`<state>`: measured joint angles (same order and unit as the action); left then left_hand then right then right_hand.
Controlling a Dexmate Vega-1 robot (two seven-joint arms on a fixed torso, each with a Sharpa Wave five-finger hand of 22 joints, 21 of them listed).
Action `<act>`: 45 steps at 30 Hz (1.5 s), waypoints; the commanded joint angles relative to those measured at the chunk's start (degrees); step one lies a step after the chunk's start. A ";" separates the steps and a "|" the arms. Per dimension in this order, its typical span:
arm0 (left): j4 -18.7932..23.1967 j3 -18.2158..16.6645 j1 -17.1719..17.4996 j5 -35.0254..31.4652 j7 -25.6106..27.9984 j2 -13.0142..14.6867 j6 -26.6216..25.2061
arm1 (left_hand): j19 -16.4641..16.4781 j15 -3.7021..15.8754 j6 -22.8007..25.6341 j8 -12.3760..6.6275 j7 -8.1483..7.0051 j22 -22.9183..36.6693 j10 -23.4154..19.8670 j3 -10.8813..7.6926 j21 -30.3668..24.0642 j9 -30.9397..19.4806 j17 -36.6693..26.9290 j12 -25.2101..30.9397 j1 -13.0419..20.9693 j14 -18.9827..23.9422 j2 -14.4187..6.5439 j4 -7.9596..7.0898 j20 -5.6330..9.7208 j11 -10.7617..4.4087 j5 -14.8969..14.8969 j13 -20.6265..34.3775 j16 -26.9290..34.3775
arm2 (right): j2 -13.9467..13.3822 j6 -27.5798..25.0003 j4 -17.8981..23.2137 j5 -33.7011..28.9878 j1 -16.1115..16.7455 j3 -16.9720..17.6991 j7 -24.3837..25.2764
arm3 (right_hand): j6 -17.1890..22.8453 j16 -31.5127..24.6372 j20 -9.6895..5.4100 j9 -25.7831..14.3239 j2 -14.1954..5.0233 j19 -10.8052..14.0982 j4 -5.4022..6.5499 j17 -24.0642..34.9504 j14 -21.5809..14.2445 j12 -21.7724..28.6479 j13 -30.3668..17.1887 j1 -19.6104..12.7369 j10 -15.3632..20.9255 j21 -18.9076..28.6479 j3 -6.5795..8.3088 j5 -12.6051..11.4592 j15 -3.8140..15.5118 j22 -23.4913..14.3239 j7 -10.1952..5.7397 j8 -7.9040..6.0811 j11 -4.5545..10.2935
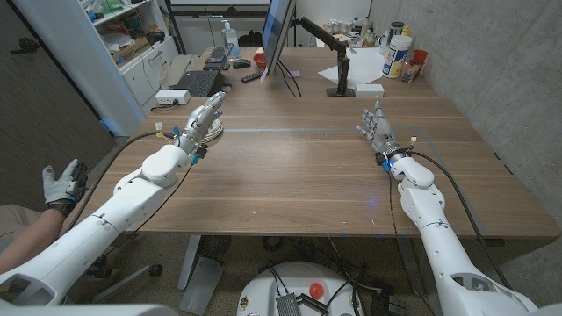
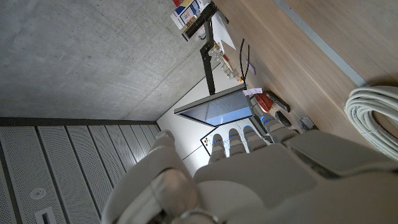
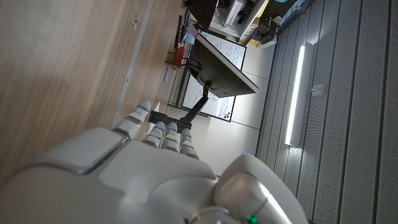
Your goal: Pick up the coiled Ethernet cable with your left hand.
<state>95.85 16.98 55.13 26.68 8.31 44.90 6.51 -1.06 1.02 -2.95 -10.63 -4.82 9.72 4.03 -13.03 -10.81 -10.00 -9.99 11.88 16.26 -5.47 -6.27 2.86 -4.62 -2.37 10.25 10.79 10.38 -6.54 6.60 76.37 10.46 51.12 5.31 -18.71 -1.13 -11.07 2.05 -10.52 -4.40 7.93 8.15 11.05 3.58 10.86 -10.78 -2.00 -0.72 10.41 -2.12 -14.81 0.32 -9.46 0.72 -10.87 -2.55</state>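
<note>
Person: at the far left edge I see a gloved hand and a forearm, beside my left arm and off the table.
Left arm: I have it reaching in from the lower left, over the table's left side.
Left hand: I have it directly over the cable, fingers stretched forward and close together. They grip nothing that I can see. The hand does not touch the coil. In the left wrist view the back of the hand sits just beside the coil.
Cable: a coil of pale cord lying on the table near its left edge, partly hidden under my left hand. The left wrist view shows its loops stacked flat on the wood.
Keyboard: dark, at the table's far left corner, beyond the cable.
Monitor: stands at the far middle, edge-on to me.
Right hand: on the table's right side, well apart from the cable, fingers pointing up and slightly spread, holding nothing.
Bottles: at the far right corner.
</note>
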 commanded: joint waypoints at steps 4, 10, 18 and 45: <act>3.76 -2.44 2.58 -1.85 1.66 3.54 -1.68 | 0.14 0.29 0.39 -0.27 -0.20 0.26 -0.45 -0.23 -0.25 -0.13 -0.17 0.31 0.72 -0.35 0.20 0.57 0.00 0.07 -0.08 0.18 0.16 | -0.19 0.34 0.02 -0.16 0.11 -0.11 -0.02 | -0.57 -0.37 0.04 -0.32 -0.29 0.25 0.17 0.19 0.19 0.40 -0.18 -0.07 -0.10 0.33 -0.31 -0.21 -0.06 -0.19 0.02 -0.31 -0.14; 6.67 -3.11 3.17 -4.02 2.37 6.44 -4.60 | 0.62 0.45 1.13 -0.47 -0.23 0.27 -1.28 -0.32 -0.41 -0.14 -0.17 0.60 0.87 0.26 0.28 0.80 0.05 -0.04 -0.10 0.19 0.37 | -0.22 0.13 0.13 -0.21 0.16 -0.18 0.06 | -0.51 -0.39 0.05 -0.32 -0.29 0.25 0.17 0.19 0.14 0.43 -0.18 -0.09 -0.03 0.33 -0.34 -0.20 -0.06 -0.19 -0.06 -0.34 -0.10; 8.42 -3.72 3.67 -5.07 2.92 7.40 -5.67 | 1.02 0.56 2.16 -0.73 -0.05 0.27 -1.96 -0.45 -0.51 -0.15 -0.17 0.80 1.03 0.64 0.33 1.06 0.07 -0.23 -0.13 0.20 0.45 | -0.28 0.17 0.18 -0.23 0.17 -0.23 0.02 | -0.53 -0.39 0.03 -0.32 -0.29 0.26 0.16 0.19 0.13 0.43 -0.18 -0.10 -0.03 0.33 -0.36 -0.20 -0.03 -0.19 -0.09 -0.34 0.01; 17.25 -6.08 4.84 -10.39 2.01 14.84 -13.80 | 1.69 0.48 2.29 -0.45 0.44 0.24 -2.50 -0.91 -0.55 -0.19 -0.13 0.81 2.00 0.87 0.64 2.16 -0.28 -0.46 -0.05 0.25 0.30 | -0.32 0.06 0.10 -0.34 0.12 -0.44 -0.05 | -0.60 -0.38 0.04 -0.32 -0.31 0.28 0.14 0.19 0.15 0.42 -0.18 -0.14 -0.05 0.33 -0.44 -0.19 -0.04 -0.19 -0.13 -0.32 -0.02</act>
<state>108.46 12.28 59.43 18.31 11.15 55.74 -3.26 0.40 1.63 -0.80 -11.03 -4.71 9.72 1.67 -13.66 -11.04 -10.00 -9.99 12.53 17.39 -4.45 -5.75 4.45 -4.39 -2.66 10.25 10.79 10.65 -6.81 6.61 76.67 10.20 51.29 4.99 -18.64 -1.13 -11.07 2.04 -10.52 -4.39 7.93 8.16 11.05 3.58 10.86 -10.77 -2.00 -0.72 10.41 -2.12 -14.81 0.32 -9.46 0.72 -10.87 -2.55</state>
